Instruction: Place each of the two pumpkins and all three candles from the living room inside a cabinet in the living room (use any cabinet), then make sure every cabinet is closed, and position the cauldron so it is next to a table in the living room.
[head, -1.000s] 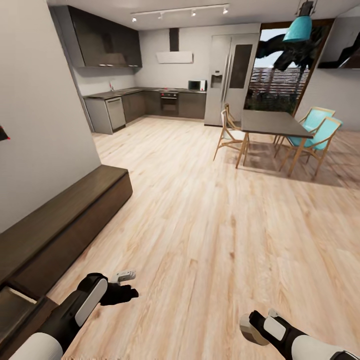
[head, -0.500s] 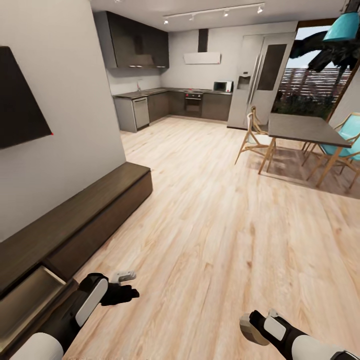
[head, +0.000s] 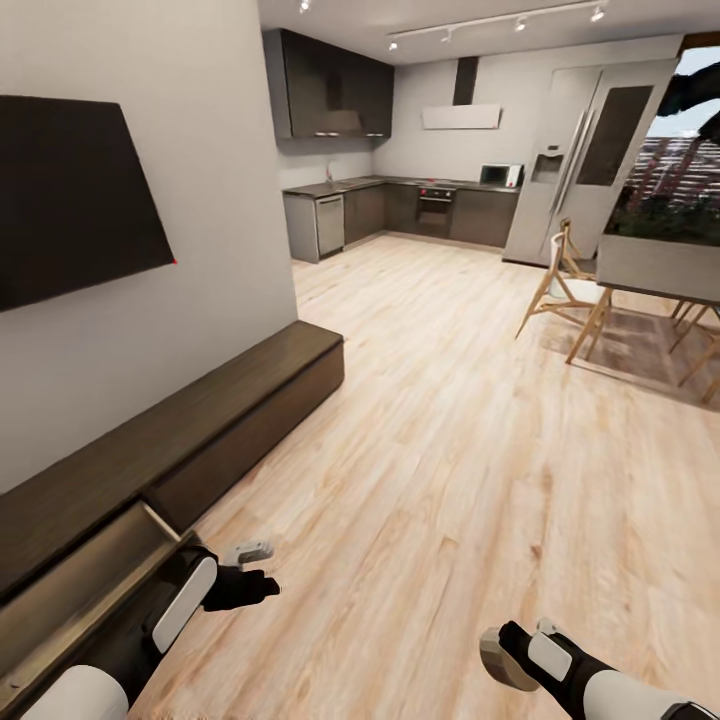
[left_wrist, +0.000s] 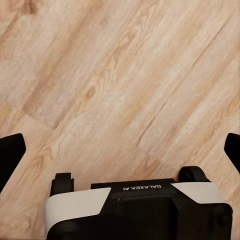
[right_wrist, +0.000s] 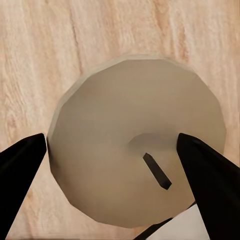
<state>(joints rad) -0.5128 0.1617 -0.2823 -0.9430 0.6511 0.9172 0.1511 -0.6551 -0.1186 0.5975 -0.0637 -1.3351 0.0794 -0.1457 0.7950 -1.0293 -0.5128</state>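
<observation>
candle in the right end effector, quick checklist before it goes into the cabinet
1. Candle held between the right end effector fingers: ok.
2. Cabinet drawer open to receive it: ok.
3. Drawer contents: cannot tell.
4. Left end effector open, nothing held: ok.
5. Floor between the robot and the cabinet unobstructed: ok.
6. Every cabinet closed: not ok, one drawer is open.

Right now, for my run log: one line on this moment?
right pincer: shut on candle | left pincer: open, empty | cabinet: near drawer open
</observation>
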